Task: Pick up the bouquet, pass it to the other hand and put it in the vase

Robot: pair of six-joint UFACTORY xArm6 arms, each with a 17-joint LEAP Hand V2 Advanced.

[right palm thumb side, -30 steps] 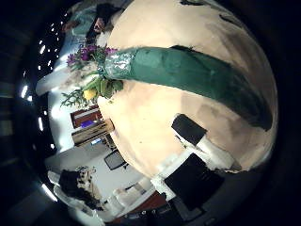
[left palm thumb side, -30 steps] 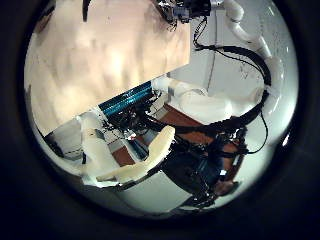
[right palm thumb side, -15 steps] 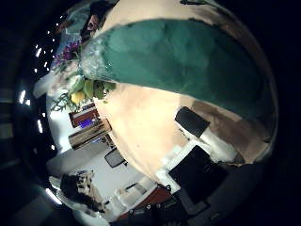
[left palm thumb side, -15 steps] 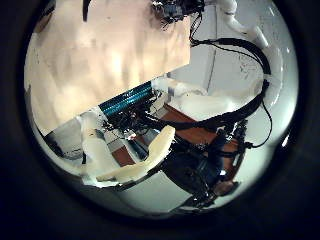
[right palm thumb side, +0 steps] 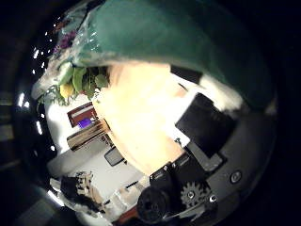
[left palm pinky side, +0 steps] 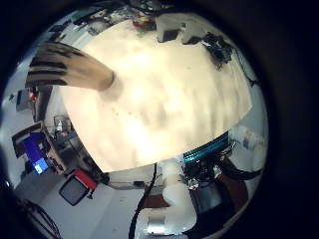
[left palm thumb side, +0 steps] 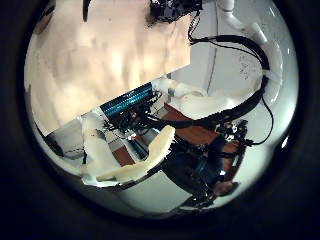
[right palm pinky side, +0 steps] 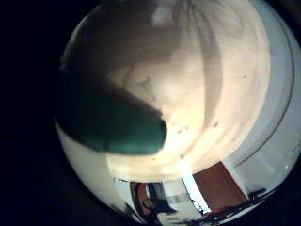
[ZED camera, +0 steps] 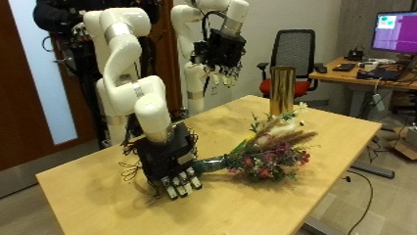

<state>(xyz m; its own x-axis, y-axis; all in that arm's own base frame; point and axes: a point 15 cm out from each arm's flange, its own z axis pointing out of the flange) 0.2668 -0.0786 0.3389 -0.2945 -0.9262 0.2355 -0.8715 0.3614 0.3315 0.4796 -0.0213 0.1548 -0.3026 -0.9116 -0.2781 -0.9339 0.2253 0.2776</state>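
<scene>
In the outside view the bouquet (ZED camera: 270,153) lies on the wooden table (ZED camera: 91,186), its flowers toward the tall gold vase (ZED camera: 282,92) and its green wrapped stem (ZED camera: 216,159) toward my right hand (ZED camera: 169,168). The wrap fills the right thumb side palm view (right palm thumb side: 169,38), with the flowers (right palm thumb side: 75,80) beside it, and shows in the right little finger side palm view (right palm pinky side: 113,122). My left hand (ZED camera: 216,49) hangs high above the table, relaxed and holding nothing. The vase shows in the left little finger side palm view (left palm pinky side: 75,68).
An office chair (ZED camera: 298,49) and a desk (ZED camera: 365,70) with a monitor (ZED camera: 395,29) stand beyond the table's far side. The table's edge runs close behind the right hand.
The green wrap has grown to fill much more of the right thumb side palm view: the right hand has come down close onto the stem. The left thumb side palm view has barely shifted.
</scene>
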